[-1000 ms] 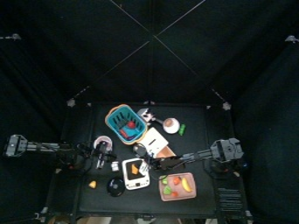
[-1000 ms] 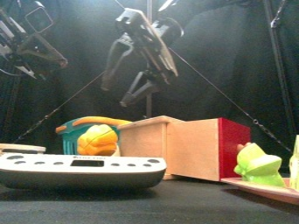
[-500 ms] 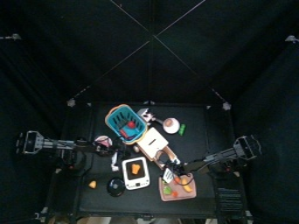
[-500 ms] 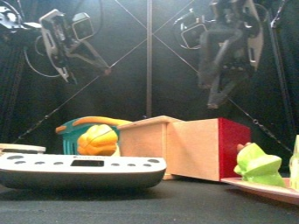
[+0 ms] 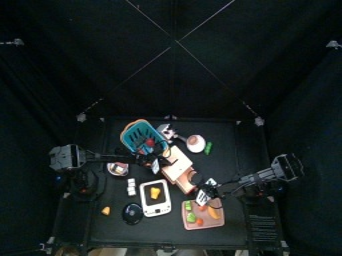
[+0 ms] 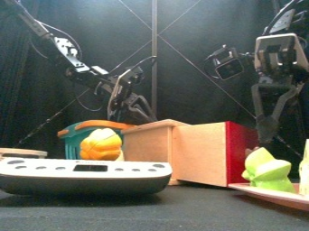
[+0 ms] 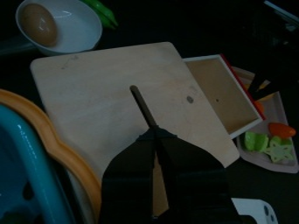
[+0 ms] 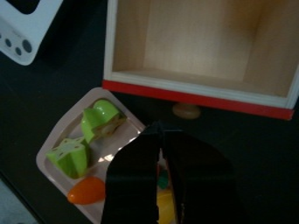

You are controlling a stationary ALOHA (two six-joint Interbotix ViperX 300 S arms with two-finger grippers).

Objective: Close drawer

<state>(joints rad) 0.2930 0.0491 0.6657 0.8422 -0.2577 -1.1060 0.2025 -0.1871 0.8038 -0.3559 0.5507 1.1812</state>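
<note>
Drawer (image 8: 198, 48) stands pulled out of the wooden box (image 7: 117, 105), near the middle of the table, its red front panel (image 8: 193, 94) and small round knob (image 8: 184, 111) facing the right side. Right gripper (image 8: 163, 140) hovers just off that knob, jaws pressed together with nothing held, so the drawer lies straight ahead of it. The slide axis runs from the red panel back into the box, so in all likelihood the push goes along that line. Right arm is clearly the nearer one for it.

Left gripper (image 7: 146, 109) hangs over the box's top, also pinched closed and empty, away from the drawer front.

Right wrist view shows the drawer's empty inside and the knob, plus a tray (image 8: 82, 131) of green food beside it. Front view shows the red face (image 6: 241, 144) and the drawer's wooden side, and so how far the drawer is out. Top view also shows the drawer pulled out.
</note>
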